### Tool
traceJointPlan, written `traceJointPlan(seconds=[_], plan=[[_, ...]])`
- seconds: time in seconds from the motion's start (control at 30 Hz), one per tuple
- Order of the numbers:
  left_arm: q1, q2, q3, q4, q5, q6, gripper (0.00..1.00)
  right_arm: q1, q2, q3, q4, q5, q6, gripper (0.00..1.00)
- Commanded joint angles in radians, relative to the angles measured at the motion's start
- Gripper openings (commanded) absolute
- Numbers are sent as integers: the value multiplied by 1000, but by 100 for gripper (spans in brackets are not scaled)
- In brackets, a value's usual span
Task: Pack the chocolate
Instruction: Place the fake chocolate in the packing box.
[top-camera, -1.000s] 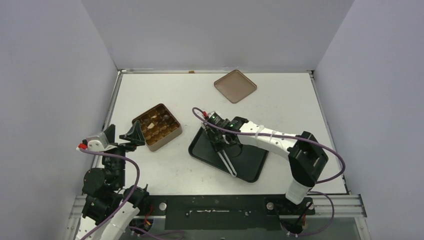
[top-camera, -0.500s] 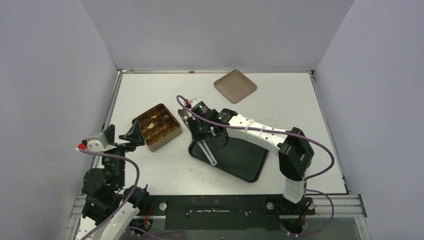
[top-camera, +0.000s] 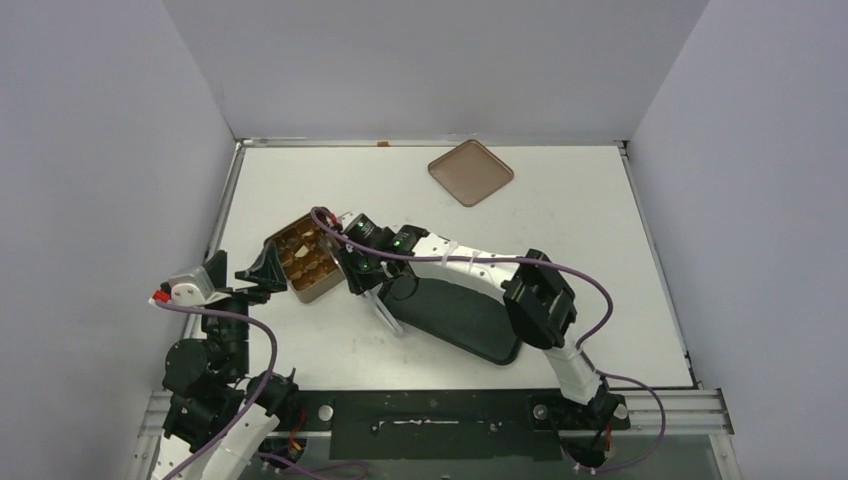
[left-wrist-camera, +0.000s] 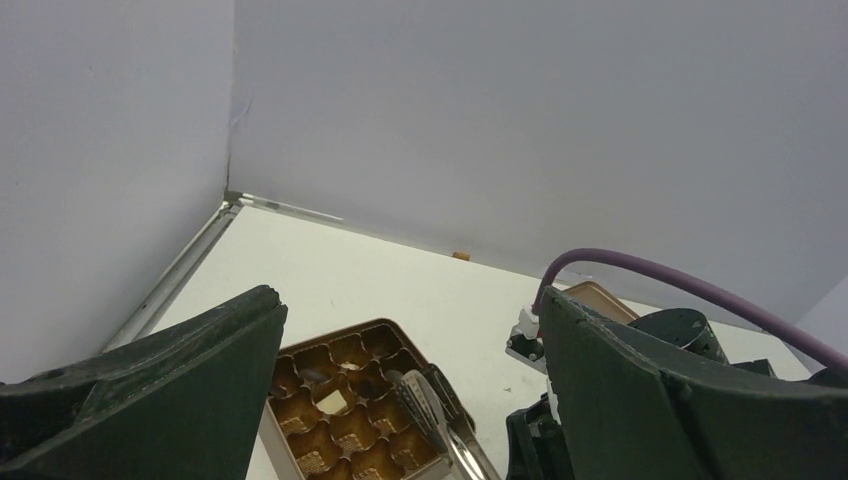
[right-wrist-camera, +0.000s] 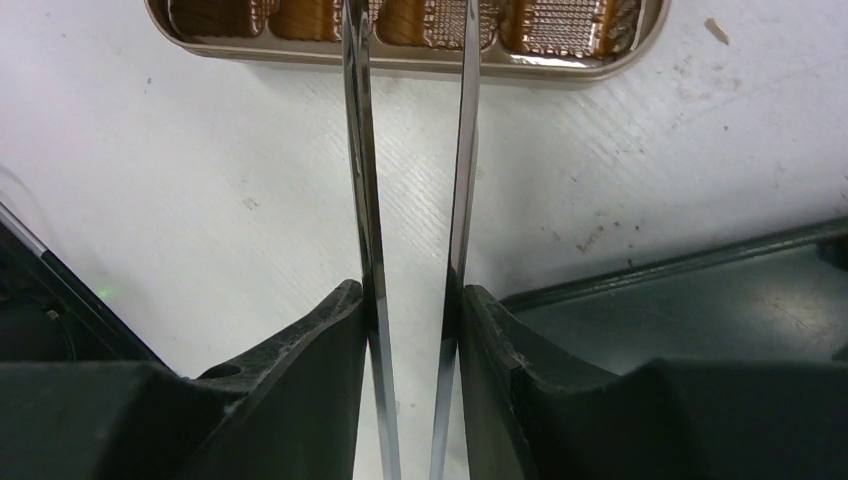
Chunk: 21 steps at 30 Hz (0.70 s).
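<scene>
The tongs (right-wrist-camera: 362, 200) are pinched by the right gripper (right-wrist-camera: 412, 300) over the tin (right-wrist-camera: 250, 48) — its rim could be bumped, spilling chocolate (left-wrist-camera: 335, 401). The left gripper (left-wrist-camera: 408, 310) is spread wide.

On the flat white table (top-camera: 600, 230), a square gold-brown metal tin (top-camera: 318, 291) sits at nine o'clock, a black tray (top-camera: 470, 320) lies toward six, and a flat brown square lid (top-camera: 470, 172) lies at twelve.

Plain pale grey walls (top-camera: 430, 60) enclose a white counter (top-camera: 570, 230) on three sides; a metal rail (top-camera: 700, 405) edges its near side.
</scene>
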Motion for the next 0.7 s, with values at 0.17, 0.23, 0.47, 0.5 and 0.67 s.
traceJointPlan(seconds=[0.17, 0.23, 0.47, 0.5, 0.67], plan=[[-4, -14, 14, 11, -3, -3, 97, 26, 82, 137, 10, -17, 0, 27], [-5, -14, 13, 12, -3, -3, 97, 26, 91, 147, 5, -9, 3, 29], [-9, -16, 13, 13, -3, -3, 97, 27, 100, 154, 1, 26, 8, 35], [-10, -17, 12, 12, -3, -3, 97, 26, 102, 156, -1, 28, 8, 36], [-11, -19, 12, 11, -5, -3, 97, 26, 102, 162, -2, 43, 7, 41]])
